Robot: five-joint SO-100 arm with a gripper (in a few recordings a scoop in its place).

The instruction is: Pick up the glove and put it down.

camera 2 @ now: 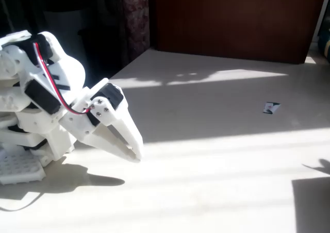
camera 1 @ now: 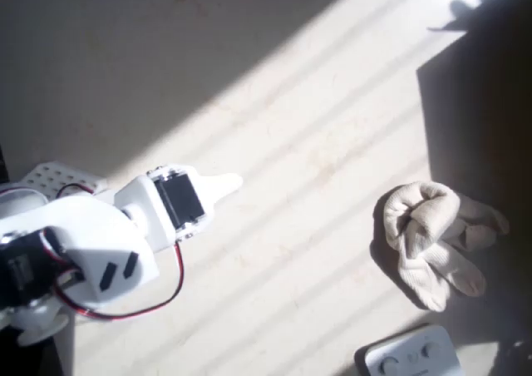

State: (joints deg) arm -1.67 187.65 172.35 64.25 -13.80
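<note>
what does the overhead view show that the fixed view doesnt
The overhead view alone takes in the glove, lying bunched at the right on the table's sunlit stripes, and a grey device with round buttons at the bottom edge. The fixed view alone takes in a small card far off on the table and a dark wooden panel behind it. Both share the white arm folded low with its gripper shut, fingertips close to the tabletop, well apart from the glove.

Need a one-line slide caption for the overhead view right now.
White arm with its gripper shut, far left of the crumpled cream glove lying on the sunlit table, beside a grey device.
</note>
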